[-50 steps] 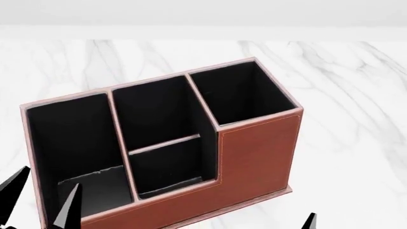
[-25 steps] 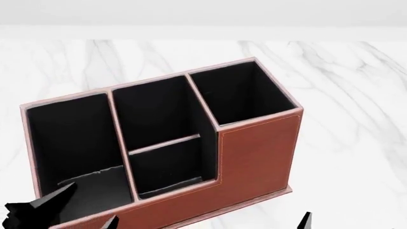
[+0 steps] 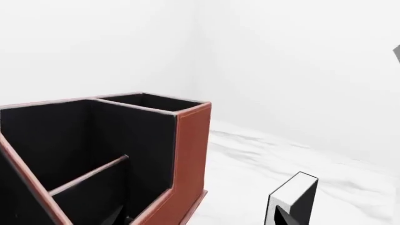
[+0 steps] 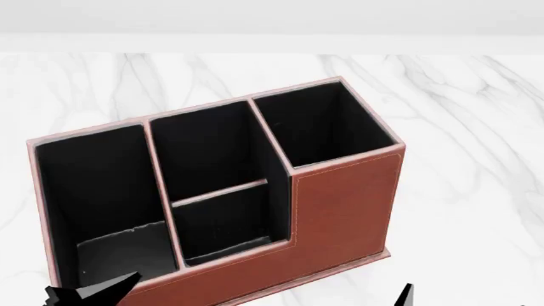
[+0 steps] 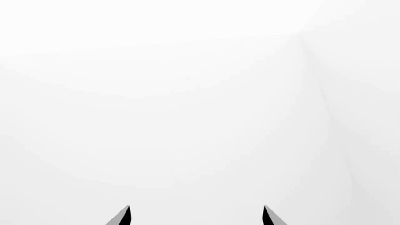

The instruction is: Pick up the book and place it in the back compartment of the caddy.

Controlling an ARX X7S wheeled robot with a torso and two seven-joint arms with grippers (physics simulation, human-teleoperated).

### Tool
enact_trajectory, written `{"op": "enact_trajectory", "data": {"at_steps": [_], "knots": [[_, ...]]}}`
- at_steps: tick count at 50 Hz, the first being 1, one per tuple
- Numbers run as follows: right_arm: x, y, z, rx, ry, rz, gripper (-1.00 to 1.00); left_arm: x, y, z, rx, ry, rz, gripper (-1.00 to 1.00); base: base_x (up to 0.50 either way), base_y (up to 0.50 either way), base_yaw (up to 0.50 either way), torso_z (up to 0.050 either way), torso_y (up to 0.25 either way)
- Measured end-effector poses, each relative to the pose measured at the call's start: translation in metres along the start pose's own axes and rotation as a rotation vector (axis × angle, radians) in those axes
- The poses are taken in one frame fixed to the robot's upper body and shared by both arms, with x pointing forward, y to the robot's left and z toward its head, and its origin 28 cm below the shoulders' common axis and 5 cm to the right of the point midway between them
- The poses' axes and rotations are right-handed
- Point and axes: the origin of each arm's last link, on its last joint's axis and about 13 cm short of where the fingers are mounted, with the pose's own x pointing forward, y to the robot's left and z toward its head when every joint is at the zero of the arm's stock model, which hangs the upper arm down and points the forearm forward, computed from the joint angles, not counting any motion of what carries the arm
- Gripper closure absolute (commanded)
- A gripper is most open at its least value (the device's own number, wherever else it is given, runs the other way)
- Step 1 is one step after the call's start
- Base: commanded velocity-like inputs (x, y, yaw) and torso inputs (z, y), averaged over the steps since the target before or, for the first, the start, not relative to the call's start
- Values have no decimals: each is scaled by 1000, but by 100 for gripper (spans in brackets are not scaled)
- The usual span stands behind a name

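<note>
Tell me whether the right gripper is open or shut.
Open. In the right wrist view the right gripper shows two dark fingertips set well apart with only blank white wall between them; nothing is held.

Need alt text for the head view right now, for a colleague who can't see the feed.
A reddish-brown caddy with four empty black-lined pockets stands on a white marble table. Dark tips of the left gripper and right gripper poke in at the bottom edge; no book is visible.
</note>
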Motion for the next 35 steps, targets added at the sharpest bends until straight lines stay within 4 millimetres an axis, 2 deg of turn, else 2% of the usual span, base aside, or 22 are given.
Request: {"op": "enact_trajectory", "data": {"at_steps": [35], "knots": [[0,0,-2,1,7,3,-100,14,-11,-11,-4,70,-117,-100,0,0,0,0,0]]}}
